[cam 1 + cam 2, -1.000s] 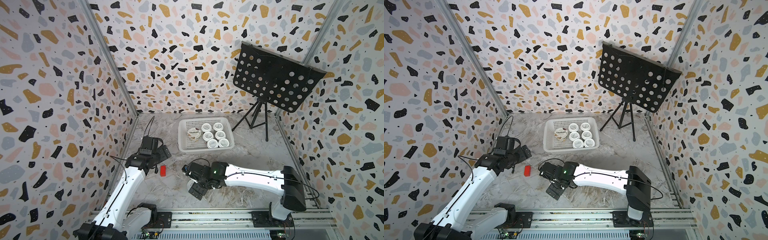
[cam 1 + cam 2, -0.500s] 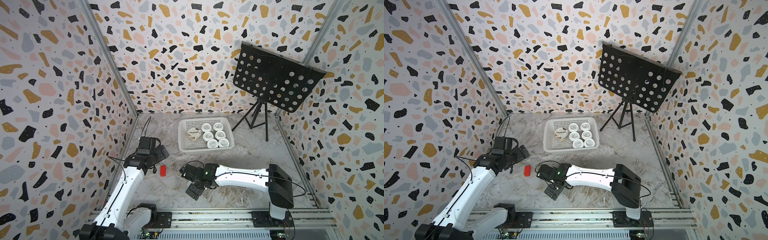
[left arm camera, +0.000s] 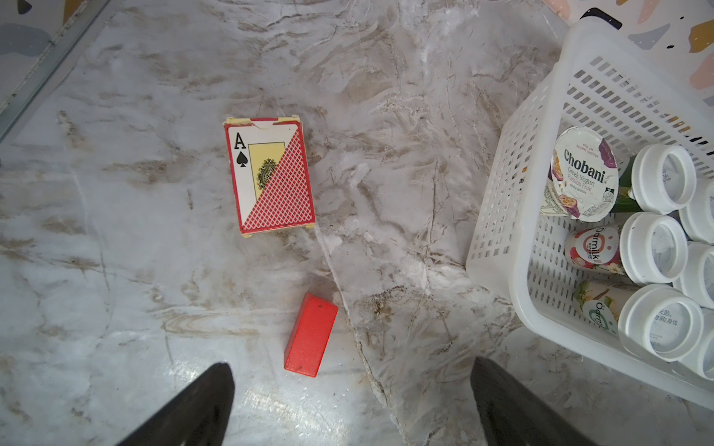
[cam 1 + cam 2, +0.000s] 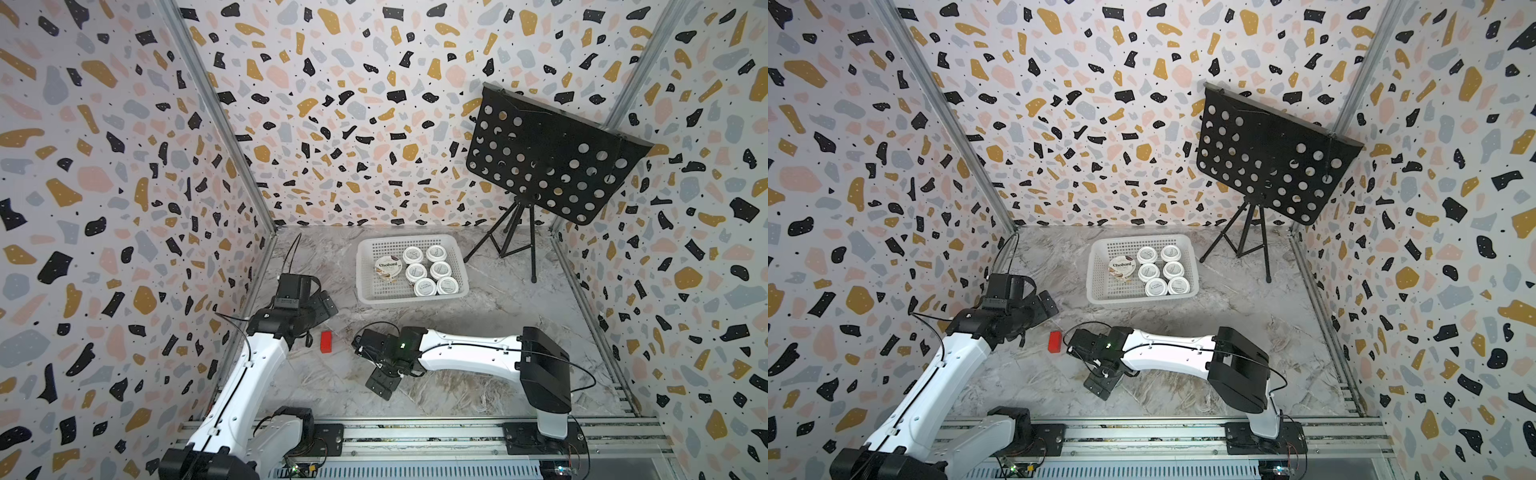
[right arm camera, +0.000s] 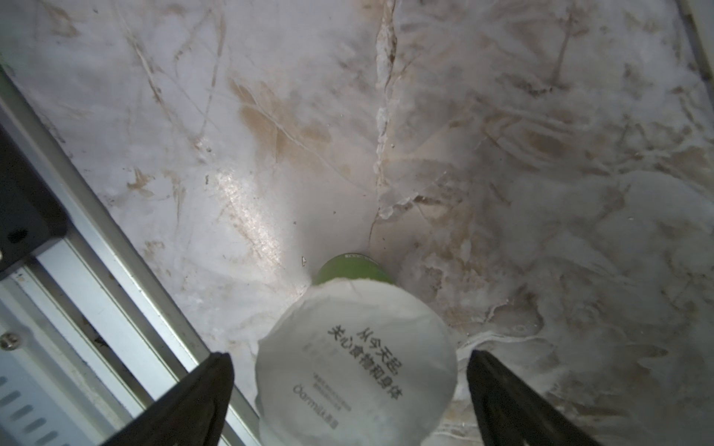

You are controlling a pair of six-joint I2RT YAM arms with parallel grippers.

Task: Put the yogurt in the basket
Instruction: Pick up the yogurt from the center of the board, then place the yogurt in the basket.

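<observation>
Yogurt cups, small, round and white with white printed lids, are pictured standing in the shallow white grid-walled plastic basket toward the back of the marble-patterned tabletop. Six small ones are set in two rows with a wider cup beside them, seven in all. One more, a green-sided foil-lidded cup, is left upright on the tabletop near the front rail. It is framed by the right gripper, whose jaws are held wide apart on either side and not closed on it. The left gripper is held over bare tabletop, jaws likewise apart and empty.

The task is judged nearly done: this cup is yet to be grasped and carried over, and no other loose cup is shown. "Chobani Greek Yogurt Passion Fruit" is read on the wide lid. "Oarmilk" is read on the small cups' sides and on the foil lid, under two lines of Chinese characters. An "A" and a spade are printed on a red-and-white playing-card box, which lies near a small red block.
</observation>
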